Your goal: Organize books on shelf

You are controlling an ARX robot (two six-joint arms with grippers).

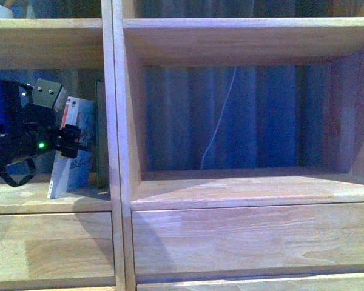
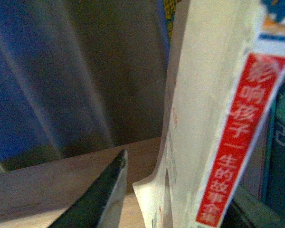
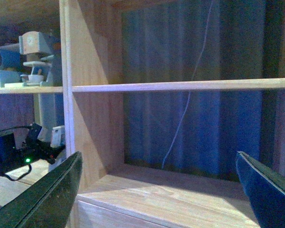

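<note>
Blue curtain [image 1: 261,115] behind shelf [image 1: 118,121] | white paperback [image 1: 67,176] leans in left compartment, just beside green book [image 1: 101,133] | my left jaws at its cover, grip unclear; right jaws released, empty | I tip it upright slowly, flush to green book.

Left arm [image 1: 12,139] is black all over, green light [image 1: 41,145] glowing; grey bracket [image 1: 50,96] with dark screw heads at twelve o'clock of it, black cable [image 1: 15,176] looping at seven. Right gripper [image 3: 157,156]: dark, finely ridged, tapered fingers [image 3: 42,199].
</note>
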